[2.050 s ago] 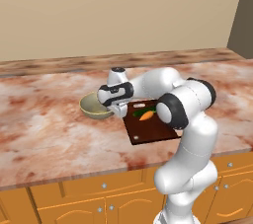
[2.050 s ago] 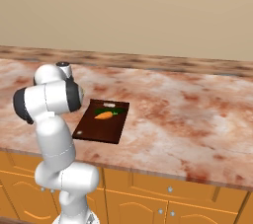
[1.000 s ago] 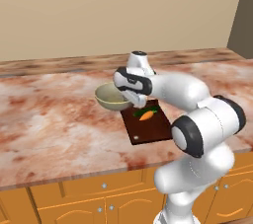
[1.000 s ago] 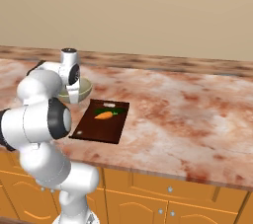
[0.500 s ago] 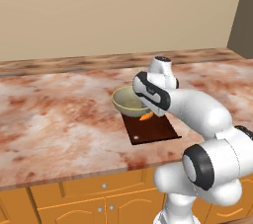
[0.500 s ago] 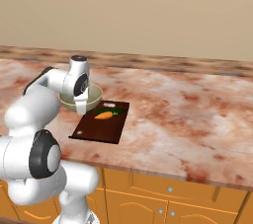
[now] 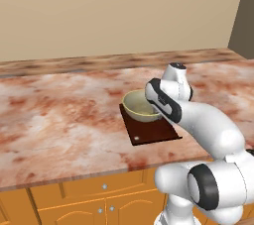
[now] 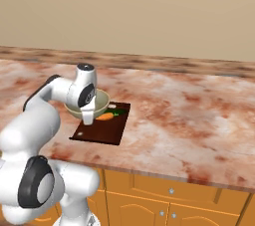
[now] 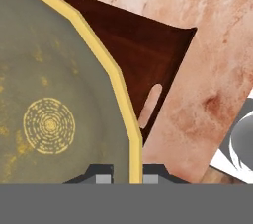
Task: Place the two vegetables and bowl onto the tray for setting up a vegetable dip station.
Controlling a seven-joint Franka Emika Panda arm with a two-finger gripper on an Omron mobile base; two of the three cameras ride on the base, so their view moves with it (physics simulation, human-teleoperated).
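Note:
The pale beige-green bowl (image 7: 139,105) hangs over the far end of the dark reddish-brown tray (image 7: 152,131); I cannot tell whether it touches the board. My gripper (image 8: 88,117) is shut on the bowl's rim. In the hand view the yellow rim of the bowl (image 9: 49,109) runs down between the two fingertips of my gripper (image 9: 127,174), with the tray (image 9: 138,50) and its slot handle beneath. An orange carrot (image 8: 105,116) with a green top lies on the tray (image 8: 102,130), just right of the bowl (image 8: 99,102).
The tray sits near the front edge of a long reddish marble counter (image 7: 59,115) with a beige wall behind. Wooden cabinet fronts (image 8: 164,197) run below. My own white arm crosses in front of the tray's right side in the left base view.
The arm has swung to the right with the bowl in its grip, carrying it from the bare counter left of the tray to above the tray's far end.

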